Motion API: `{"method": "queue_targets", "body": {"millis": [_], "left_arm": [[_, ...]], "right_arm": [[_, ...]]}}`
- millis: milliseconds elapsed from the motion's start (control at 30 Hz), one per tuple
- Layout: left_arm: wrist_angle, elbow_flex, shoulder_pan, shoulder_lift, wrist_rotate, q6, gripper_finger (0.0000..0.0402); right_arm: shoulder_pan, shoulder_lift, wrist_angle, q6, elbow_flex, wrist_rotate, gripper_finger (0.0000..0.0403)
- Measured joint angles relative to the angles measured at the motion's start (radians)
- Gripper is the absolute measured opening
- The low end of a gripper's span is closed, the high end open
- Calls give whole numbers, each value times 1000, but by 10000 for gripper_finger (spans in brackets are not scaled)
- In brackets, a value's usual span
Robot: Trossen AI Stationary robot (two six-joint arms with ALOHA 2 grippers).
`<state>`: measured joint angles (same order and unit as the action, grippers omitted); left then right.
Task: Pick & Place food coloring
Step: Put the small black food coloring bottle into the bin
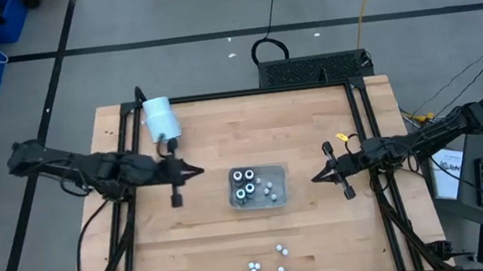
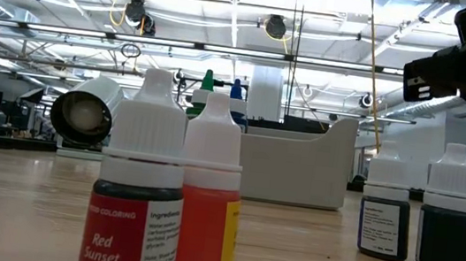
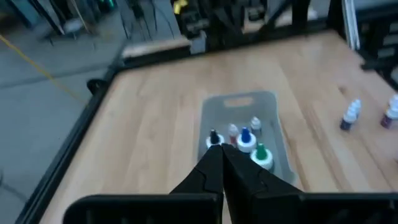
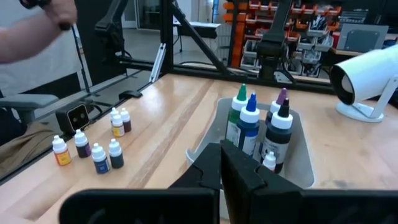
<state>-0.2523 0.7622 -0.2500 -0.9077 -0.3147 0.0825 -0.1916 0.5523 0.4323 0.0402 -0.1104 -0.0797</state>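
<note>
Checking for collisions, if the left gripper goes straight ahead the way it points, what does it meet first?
Probably the grey tray holding food coloring bottles; the shut left gripper may pass above it, since height is unclear.

- Counter [image 1: 235,237]: pale wood planking, black frame.
- Tray [image 4: 301,163]: translucent grey.
- Food coloring [image 2: 208,201]: white caps; orange, dark red, blue and green bottles.
- Cylinder [image 1: 161,118]: white.
- End effectors: black.

Food coloring bottles [image 1: 249,186] stand upright in tray [image 1: 282,186]; others [image 1: 279,261] loose nearby.
</note>
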Motion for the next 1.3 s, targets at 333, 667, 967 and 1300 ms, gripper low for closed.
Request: {"method": "queue_targets", "body": {"millis": [333, 667, 967, 1300], "left_arm": [[505, -445, 116, 253, 34, 41, 5], [580, -594, 320, 354, 357, -26, 3], [585, -598, 359, 412, 526, -3, 2], [295, -597, 415, 678, 529, 13, 1]], "right_arm": [[0, 5, 24, 9, 0, 6, 0], [0, 28, 75, 29, 0, 7, 0], [0, 45, 85, 11, 0, 8, 0], [0, 73, 86, 0, 0, 8, 0]]}}
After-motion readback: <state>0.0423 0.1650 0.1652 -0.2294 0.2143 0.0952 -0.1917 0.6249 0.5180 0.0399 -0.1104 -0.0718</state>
